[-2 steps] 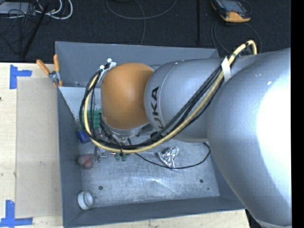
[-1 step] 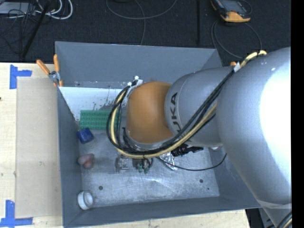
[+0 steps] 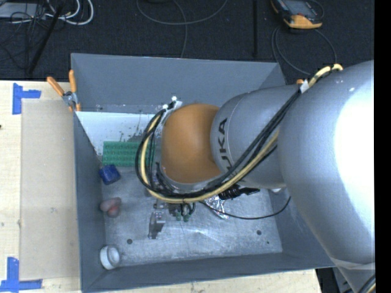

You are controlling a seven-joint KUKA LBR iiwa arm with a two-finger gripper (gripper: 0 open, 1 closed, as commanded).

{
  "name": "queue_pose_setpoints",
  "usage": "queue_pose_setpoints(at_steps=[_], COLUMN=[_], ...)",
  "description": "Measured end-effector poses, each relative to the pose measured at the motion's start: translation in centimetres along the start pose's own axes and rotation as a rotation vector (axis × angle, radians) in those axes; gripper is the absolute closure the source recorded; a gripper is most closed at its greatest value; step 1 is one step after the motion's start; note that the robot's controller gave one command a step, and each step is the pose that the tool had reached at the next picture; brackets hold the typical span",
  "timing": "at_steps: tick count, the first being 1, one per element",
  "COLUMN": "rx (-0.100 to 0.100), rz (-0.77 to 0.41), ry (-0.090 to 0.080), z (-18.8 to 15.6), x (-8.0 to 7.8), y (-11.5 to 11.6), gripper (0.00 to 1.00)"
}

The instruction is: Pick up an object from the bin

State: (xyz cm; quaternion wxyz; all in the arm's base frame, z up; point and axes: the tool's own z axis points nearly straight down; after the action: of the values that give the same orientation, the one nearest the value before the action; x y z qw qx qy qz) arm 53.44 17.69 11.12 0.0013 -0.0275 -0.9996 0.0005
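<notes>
Four small things are seen down the left side of the bin (image 3: 88, 224). A white round piece (image 3: 110, 257) lies in the near left corner, with a brownish lump (image 3: 111, 207) farther in and a blue piece (image 3: 110, 174) beyond that. A green ribbed piece (image 3: 120, 153) rests at the foot of the far-left wall. All four lie close to that wall, so a grasp there is judged to risk a knock against the metal. The round piece and the lump could also be nudged and sent rolling instead of being caught.

To their right, the pincer (image 3: 157, 223) hangs over bare floor, apart from every object. Whether it is spread or pressed together cannot be told, and nothing is seen in it. No object is yet singled out; the lump to its left and a crumpled foil scrap (image 3: 217, 207) to its right are nearest. If the pincer is lowered where it stands, only the floor is likely to be met.

The foil scrap is partly hidden under the arm (image 3: 317, 163), so it could be crushed or missed. The looped cables (image 3: 146, 157) beside the orange cover (image 3: 186, 142) hang low and could snag the green piece.

On the arm, the letters "UKA" (image 3: 220, 142) can be read, running upward; no other writing can be made out.
</notes>
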Motion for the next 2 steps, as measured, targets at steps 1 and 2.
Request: queue_pose_setpoints(at_steps=[1, 2], rx=[0.003, 0.002], rz=[-0.017, -0.061], ry=[-0.006, -0.001], z=[-0.9, -1.7], x=[-6.6, -5.6], y=[-10.8, -17.4], gripper=[0.00, 0.00])
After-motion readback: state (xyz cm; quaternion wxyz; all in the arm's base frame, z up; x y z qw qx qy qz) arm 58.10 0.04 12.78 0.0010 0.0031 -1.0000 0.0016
